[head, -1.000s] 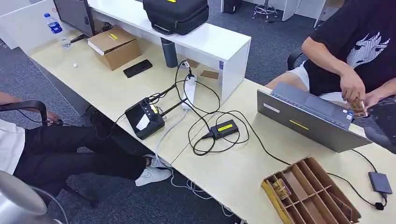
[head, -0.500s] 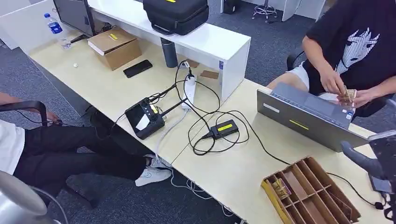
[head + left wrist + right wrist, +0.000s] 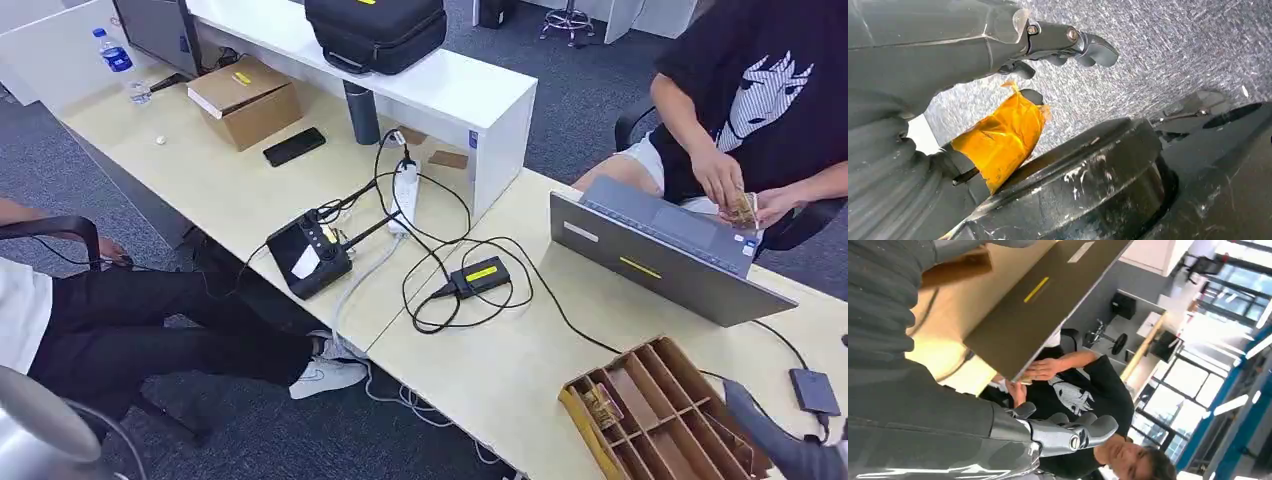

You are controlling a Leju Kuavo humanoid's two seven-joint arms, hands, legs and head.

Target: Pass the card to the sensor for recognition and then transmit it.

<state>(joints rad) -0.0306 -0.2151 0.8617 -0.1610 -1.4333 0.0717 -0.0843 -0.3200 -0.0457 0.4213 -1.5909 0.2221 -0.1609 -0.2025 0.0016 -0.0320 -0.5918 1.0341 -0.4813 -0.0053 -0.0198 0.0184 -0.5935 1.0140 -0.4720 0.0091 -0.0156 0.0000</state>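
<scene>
The card (image 3: 741,209) is off the desk (image 3: 500,380), held between the two hands of the person in the black shirt (image 3: 770,90) seated behind the open laptop (image 3: 660,255); it is small and partly covered by their fingers, so its long axis and which way it points cannot be told. The right hand (image 3: 795,450) sits at the lower right corner of the head view, just beside the cardboard divider tray (image 3: 665,415); in the right wrist view the right hand's fingers (image 3: 1083,430) are gently curled with gaps between them and hold nothing, touching nothing that can be seen. The left hand (image 3: 1063,45) hangs over grey carpet (image 3: 1173,45), its dark fingers curled loosely and apart with nothing in them; a patch of orange tape (image 3: 1000,137) lies on the hand near the thumb. The tray stands at the near edge of the desk, split into long slots, and one slot at its left end holds a small brown card-like item (image 3: 603,405); the other slots cannot be read clearly. Left of the laptop a small black sensor box with a yellow label (image 3: 481,274) lies on the desk among looped black cables (image 3: 440,300), and further left sits a black device with a screen (image 3: 308,254).
</scene>
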